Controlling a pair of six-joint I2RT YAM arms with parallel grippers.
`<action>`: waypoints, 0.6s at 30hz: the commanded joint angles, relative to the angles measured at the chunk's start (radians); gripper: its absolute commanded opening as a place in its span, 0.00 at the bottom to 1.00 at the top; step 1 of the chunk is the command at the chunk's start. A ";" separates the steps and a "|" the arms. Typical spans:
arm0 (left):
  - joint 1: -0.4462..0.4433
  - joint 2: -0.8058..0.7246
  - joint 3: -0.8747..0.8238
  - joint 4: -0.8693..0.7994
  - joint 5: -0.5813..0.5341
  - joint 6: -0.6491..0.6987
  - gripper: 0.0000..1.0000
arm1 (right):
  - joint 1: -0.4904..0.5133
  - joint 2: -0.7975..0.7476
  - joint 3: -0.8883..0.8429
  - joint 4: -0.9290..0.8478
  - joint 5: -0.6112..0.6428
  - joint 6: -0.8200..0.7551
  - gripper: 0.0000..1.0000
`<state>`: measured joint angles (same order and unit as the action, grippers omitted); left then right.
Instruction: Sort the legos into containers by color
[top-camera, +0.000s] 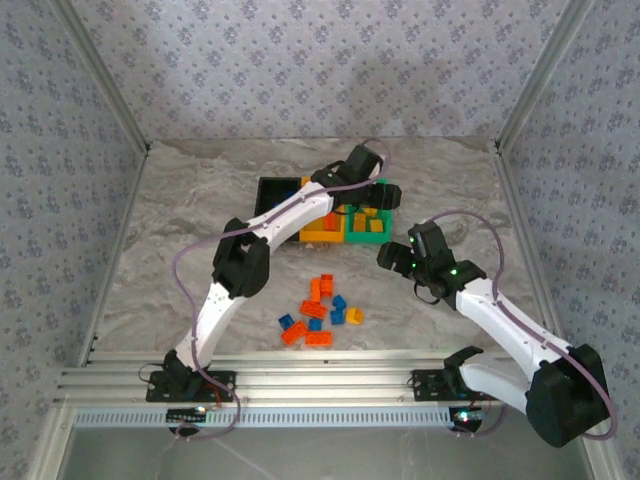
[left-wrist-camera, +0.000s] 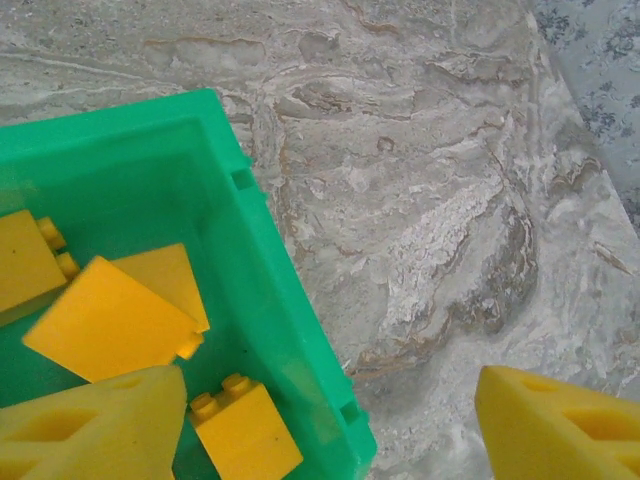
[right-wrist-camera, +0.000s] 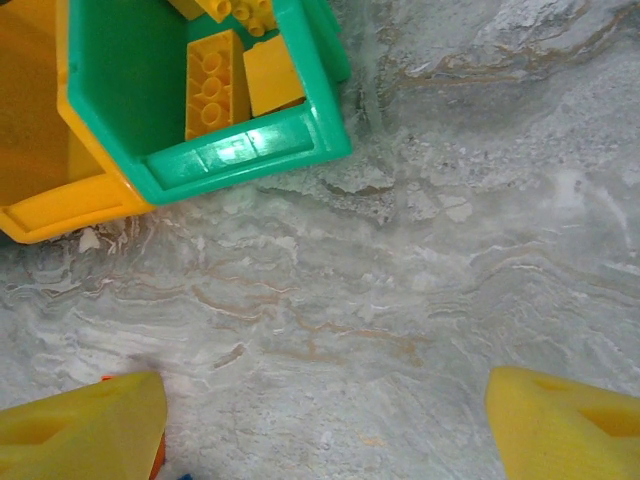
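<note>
Three joined bins stand mid-table: black (top-camera: 272, 192), yellow-orange (top-camera: 322, 236), green (top-camera: 366, 236). Several yellow legos (left-wrist-camera: 110, 322) lie in the green bin (left-wrist-camera: 268, 290). My left gripper (top-camera: 386, 196) hovers open over that bin's right edge, its yellow fingers (left-wrist-camera: 90, 425) spread wide with nothing between them. My right gripper (top-camera: 396, 256) stands open (right-wrist-camera: 325, 425) over bare marble just in front of the green bin (right-wrist-camera: 240, 150). Loose orange and blue legos (top-camera: 318, 308) and one yellow one (top-camera: 354, 316) lie scattered near the front.
The yellow-orange bin's corner (right-wrist-camera: 60, 205) sits left of the green one. An orange lego's edge (right-wrist-camera: 157, 456) peeks beside my right gripper's left finger. Aluminium rails (top-camera: 320, 385) run along the near edge, and patterned walls enclose the table.
</note>
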<state>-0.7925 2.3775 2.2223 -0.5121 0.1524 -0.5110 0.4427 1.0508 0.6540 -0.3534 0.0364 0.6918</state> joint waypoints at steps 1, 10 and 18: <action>-0.007 -0.186 -0.121 0.083 0.034 -0.019 0.81 | 0.009 0.013 -0.004 0.035 -0.056 -0.005 0.85; -0.008 -0.753 -0.880 0.344 -0.112 -0.052 0.99 | 0.230 0.250 0.116 0.104 -0.066 -0.037 0.85; -0.003 -1.256 -1.407 0.198 -0.377 -0.127 0.99 | 0.390 0.475 0.273 0.111 -0.034 -0.054 0.73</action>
<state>-0.7940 1.2236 0.9085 -0.2245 -0.0811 -0.5907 0.7998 1.4853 0.8654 -0.2390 -0.0219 0.6559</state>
